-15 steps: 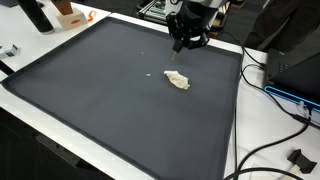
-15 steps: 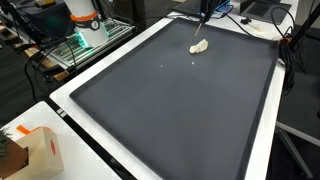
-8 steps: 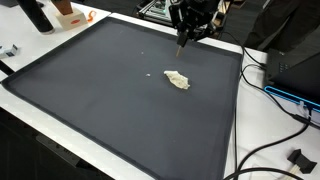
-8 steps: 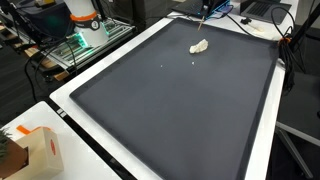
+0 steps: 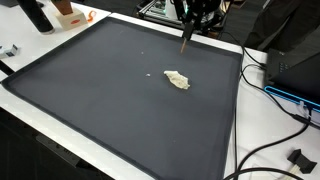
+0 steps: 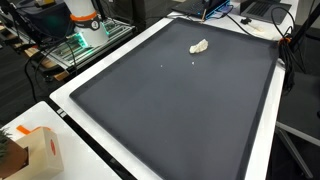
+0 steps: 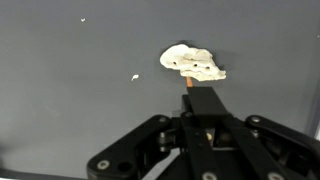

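Your tool (image 5: pixel 188 30) has climbed clear of the wide dark grey rubber mat (image 5: pixel 90 100) on the bench, jaws pinched narrow on a thin brown stick (image 7: pixel 187 87). The crumpled off-white lump (image 5: pixel 177 80) lies free on the mat, just ahead of the stick tip in the wrist view, a pale crumb (image 7: pixel 135 77) nearby. This looks like a withdrawal. Descending again means re-centring the stick over the lump.
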You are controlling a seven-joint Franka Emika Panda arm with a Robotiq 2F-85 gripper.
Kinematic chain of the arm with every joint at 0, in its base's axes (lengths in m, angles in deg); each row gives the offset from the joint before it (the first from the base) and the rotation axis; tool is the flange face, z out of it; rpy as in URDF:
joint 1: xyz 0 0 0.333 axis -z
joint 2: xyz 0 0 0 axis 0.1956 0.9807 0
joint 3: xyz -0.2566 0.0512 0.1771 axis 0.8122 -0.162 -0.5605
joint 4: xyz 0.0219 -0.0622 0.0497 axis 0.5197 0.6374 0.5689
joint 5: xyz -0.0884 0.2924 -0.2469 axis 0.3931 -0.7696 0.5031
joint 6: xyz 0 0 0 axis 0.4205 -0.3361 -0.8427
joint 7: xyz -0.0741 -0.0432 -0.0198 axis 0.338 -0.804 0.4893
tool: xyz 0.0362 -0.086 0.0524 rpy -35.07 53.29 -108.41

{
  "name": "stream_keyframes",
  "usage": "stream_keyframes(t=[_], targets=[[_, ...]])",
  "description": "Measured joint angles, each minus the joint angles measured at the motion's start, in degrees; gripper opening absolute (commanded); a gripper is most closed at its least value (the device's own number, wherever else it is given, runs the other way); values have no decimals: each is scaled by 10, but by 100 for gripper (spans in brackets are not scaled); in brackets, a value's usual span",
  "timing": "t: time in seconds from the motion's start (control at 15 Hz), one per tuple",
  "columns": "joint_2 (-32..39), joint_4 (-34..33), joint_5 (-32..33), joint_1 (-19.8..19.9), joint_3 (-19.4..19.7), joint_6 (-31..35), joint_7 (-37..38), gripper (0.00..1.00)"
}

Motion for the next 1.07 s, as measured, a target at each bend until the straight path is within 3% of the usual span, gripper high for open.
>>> stream_keyframes(t=[0.6, 0.67, 0.8, 1.07], targets=[[-13, 15, 0, 2, -1, 10, 0, 13], [-13, 15, 0, 2, -1, 10, 0, 3], [-12, 14, -1, 2, -1, 10, -4, 3], [3, 5, -81, 24, -4, 16, -107, 3]])
